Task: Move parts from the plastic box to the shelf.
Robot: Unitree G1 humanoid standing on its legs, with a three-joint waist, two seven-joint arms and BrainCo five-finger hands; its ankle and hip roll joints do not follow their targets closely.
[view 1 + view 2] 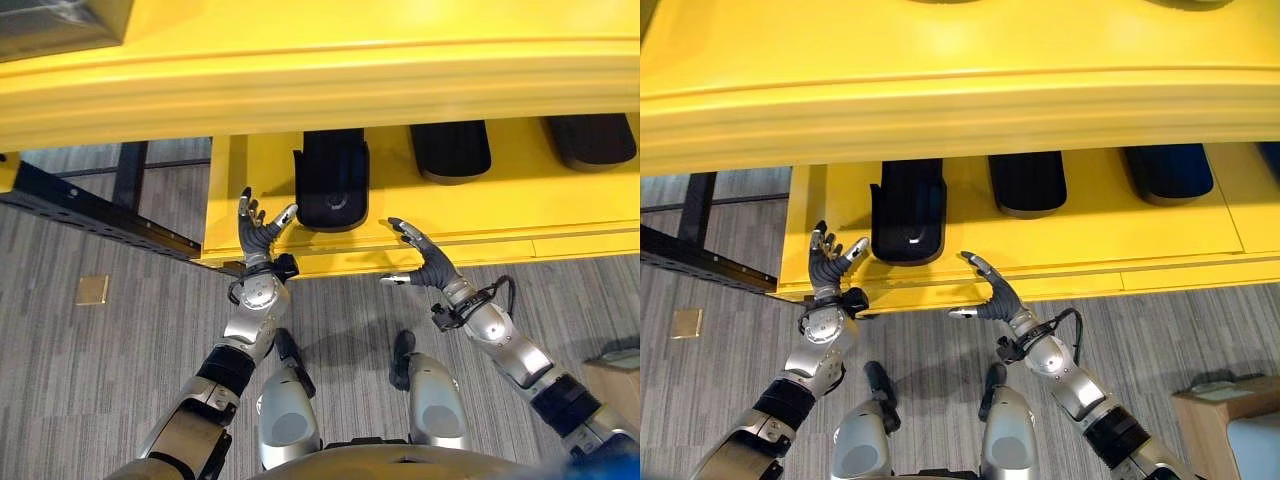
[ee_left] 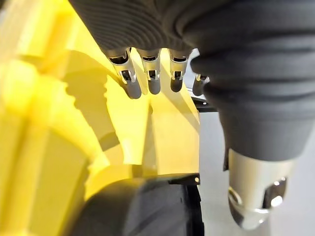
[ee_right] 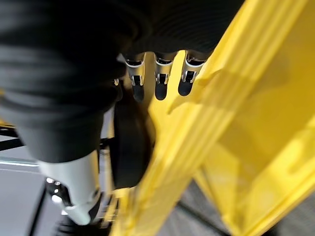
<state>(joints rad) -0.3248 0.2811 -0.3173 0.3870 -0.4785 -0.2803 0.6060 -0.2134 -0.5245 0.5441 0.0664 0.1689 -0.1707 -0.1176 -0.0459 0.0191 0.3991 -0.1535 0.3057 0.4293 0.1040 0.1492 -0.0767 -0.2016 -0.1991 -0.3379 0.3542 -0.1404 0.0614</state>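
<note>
A black moulded part [image 1: 331, 180] lies on the lower deck of the yellow shelf [image 1: 480, 215], its near end just past the front lip. My left hand [image 1: 259, 234] is open at the shelf's front edge, just left of that part, holding nothing. My right hand [image 1: 424, 262] is open too, fingers spread, just in front of the lip to the part's right. The part's dark edge [image 2: 147, 206] shows close below the left hand's fingers [image 2: 147, 73]. Past the right hand's fingers [image 3: 162, 78] I see the part [image 3: 129, 142] and the yellow lip.
Two more black parts [image 1: 451, 148] [image 1: 592, 140] lie further right on the same deck. The shelf's upper deck [image 1: 330, 70] overhangs everything. A dark metal frame [image 1: 90, 215] stands on the grey carpet at left. A brown box corner [image 1: 615, 375] sits at the lower right.
</note>
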